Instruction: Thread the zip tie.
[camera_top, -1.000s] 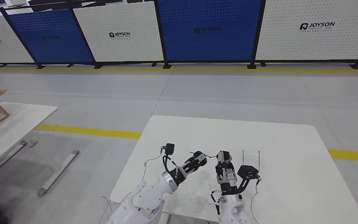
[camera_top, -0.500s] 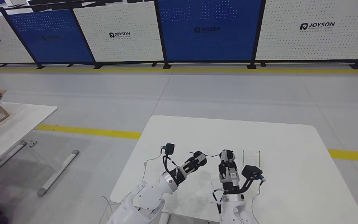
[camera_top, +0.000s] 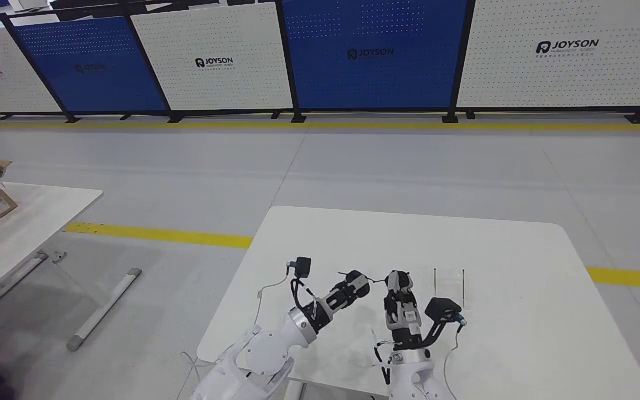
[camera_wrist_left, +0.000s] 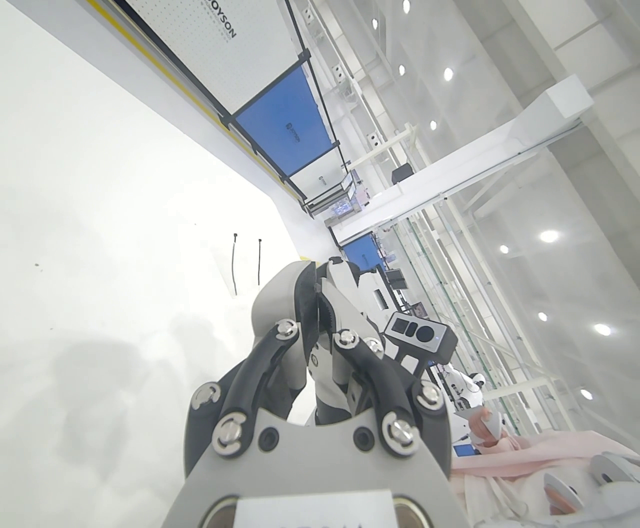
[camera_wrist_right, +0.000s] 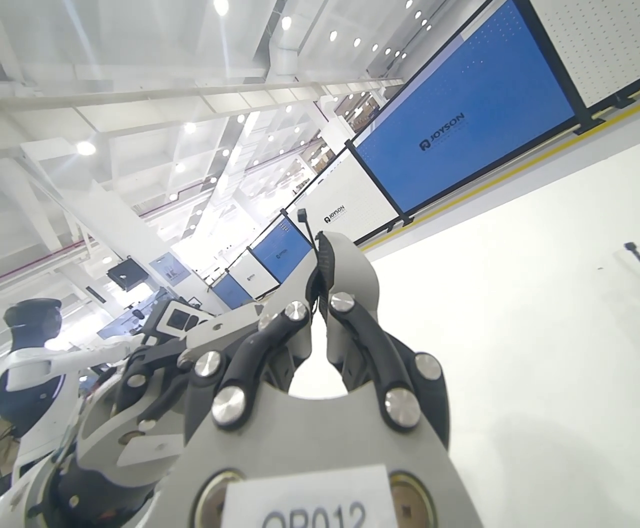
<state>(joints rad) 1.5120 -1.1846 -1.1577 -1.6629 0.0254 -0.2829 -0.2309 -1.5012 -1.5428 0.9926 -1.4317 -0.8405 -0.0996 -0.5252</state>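
A thin black zip tie spans the short gap between my two grippers, well above the near middle of the white table. My left gripper is shut, with a dark sliver of the tie pinched between its pads. My right gripper is shut on the other end. The tie's square head sticks out past its fingertips. The two grippers stand tip to tip, almost touching.
Two spare zip ties lie side by side on the table just beyond the right gripper, also in the top view. The far and right parts of the table are bare. Blue and white panels stand far behind.
The right gripper drifted slightly away from the left one, then came back close to it. The left arm has stayed still.
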